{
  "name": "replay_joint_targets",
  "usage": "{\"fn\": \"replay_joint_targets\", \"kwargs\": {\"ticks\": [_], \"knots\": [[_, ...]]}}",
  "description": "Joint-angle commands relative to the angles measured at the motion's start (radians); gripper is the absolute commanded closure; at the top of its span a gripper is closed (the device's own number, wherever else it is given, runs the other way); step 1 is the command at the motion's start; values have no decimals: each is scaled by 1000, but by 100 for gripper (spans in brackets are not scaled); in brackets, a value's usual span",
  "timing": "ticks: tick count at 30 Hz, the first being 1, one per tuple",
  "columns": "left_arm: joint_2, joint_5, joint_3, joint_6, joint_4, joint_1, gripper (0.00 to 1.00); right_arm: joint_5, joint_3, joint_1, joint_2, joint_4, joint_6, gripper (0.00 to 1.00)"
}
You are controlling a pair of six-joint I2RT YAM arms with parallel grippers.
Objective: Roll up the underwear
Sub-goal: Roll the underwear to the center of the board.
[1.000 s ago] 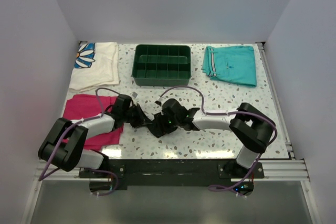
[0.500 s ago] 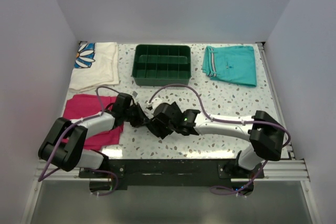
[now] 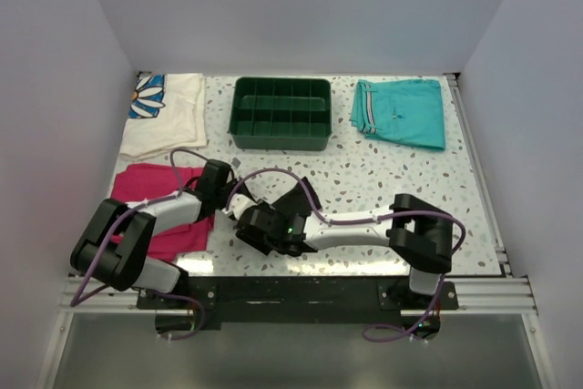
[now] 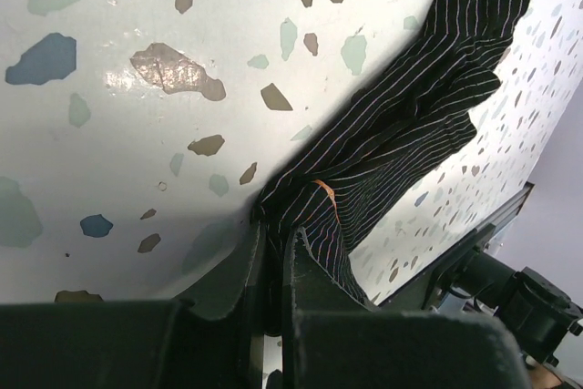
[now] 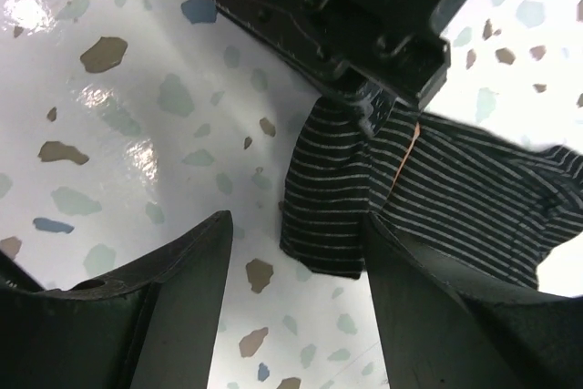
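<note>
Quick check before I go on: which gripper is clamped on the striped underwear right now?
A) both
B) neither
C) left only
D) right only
C: the left gripper is shut on a bunched part of the underwear, while the right gripper stands open at the fabric's edge, not closed on it.

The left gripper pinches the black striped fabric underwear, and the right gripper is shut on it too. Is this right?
No: the right gripper is open, fingers apart, as the right wrist view shows. The left gripper does pinch the black striped fabric underwear.
</note>
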Motion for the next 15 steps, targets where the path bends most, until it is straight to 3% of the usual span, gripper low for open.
{"fn": "replay_joint_targets", "kwargs": {"ticks": [1,11,15], "knots": [[28,-8,6,27,-38,-5,97,143,17,14,13,76,-70,38],[39,2,11,33,-34,-5,96,175,-11,32,71,72,-83,39],[43,8,12,33,-32,-3,96,258,-21,62,98,67,-71,40]]}}
